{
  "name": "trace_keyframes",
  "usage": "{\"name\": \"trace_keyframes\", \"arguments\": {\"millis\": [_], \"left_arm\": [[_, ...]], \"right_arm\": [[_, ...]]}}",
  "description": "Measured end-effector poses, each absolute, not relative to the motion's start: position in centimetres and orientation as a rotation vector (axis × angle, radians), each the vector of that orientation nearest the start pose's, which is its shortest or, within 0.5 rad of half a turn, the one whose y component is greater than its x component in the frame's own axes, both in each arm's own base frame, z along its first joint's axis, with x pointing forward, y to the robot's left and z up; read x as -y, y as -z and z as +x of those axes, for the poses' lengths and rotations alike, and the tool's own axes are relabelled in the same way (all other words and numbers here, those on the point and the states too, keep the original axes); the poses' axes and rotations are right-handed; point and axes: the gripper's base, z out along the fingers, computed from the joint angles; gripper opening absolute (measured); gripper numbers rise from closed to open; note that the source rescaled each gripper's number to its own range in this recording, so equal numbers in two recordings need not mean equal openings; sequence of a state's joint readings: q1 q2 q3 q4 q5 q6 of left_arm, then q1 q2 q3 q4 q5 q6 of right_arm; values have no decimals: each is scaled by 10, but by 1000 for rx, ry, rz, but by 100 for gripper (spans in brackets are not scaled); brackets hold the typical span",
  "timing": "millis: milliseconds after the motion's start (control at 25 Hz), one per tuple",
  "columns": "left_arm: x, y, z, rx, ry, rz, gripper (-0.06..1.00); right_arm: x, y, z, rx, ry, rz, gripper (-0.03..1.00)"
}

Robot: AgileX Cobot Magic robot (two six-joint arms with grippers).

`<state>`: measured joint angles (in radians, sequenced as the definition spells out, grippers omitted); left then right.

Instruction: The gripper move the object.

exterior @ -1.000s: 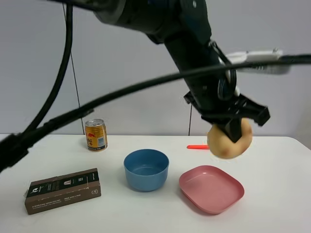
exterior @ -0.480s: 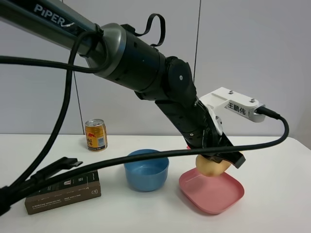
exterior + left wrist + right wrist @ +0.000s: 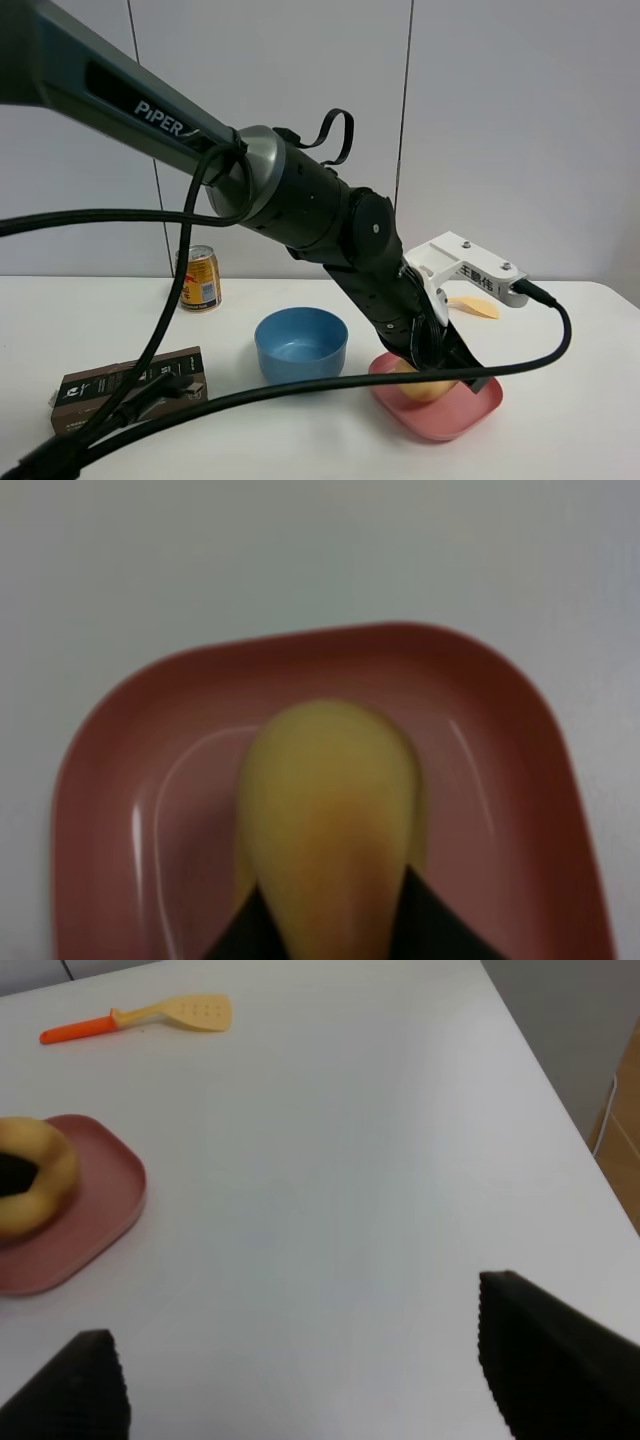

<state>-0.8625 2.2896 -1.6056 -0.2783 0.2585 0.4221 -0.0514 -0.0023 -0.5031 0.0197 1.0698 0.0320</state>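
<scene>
**Fruit down over the pink plate, release to come**

Starting at the left of the high view: the dark box [image 3: 128,388] lies flat at the table's [image 3: 580,330] near edge, and the gold can [image 3: 199,278] stands upright behind it. Neither is involved. Next comes the blue bowl [image 3: 300,346], which holds nothing that can be seen.

Just right of the bowl is the action. The left gripper [image 3: 446,366] reaches across the middle and is clamped on the fruit [image 3: 414,384], pinching it between its black fingers. The fruit sits low inside the pink plate [image 3: 445,422]. The left wrist view shows it over the plate's middle, though actual contact can't be confirmed.

Behind the plate lies the yellow spatula [image 3: 472,306] with its orange handle. On the far right, the right gripper [image 3: 300,1380] hangs over bare table, spread wide and holding nothing.

This looks like the placing step, nearly done. The next move calls for the fingers to part, then a straight lift so the round fruit isn't nudged into rolling off.

A second ago the fruit hung high above the plate, and half a second ago it was just over the rim. Now it is down in the dish.
</scene>
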Motion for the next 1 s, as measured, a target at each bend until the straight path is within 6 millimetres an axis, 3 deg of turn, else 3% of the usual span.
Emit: {"name": "trace_keyframes", "arguments": {"millis": [80, 240, 360, 600, 680, 880, 1000], "left_arm": [[380, -119, 317, -2129, 405, 1221, 20], [380, -120, 318, -2121, 405, 1214, 66], [381, -120, 318, -2117, 405, 1211, 88], [380, -122, 317, -2130, 410, 1212, 95], [379, -132, 316, -2129, 420, 1207, 95], [376, -181, 313, -2045, 448, 1169, 95], [370, -219, 311, -1971, 457, 1139, 95]], "right_arm": [[-2, -277, -6, -2046, -12, 84, 100], [-2, -277, -6, -2046, -12, 84, 100], [-2, -277, -6, -2046, -12, 84, 100], [-2, -277, -6, -2046, -12, 84, 100], [-2, -277, -6, -2046, -12, 84, 100], [-2, -277, -6, -2046, -12, 84, 100], [-2, -277, -6, -2046, -12, 85, 100]]}}
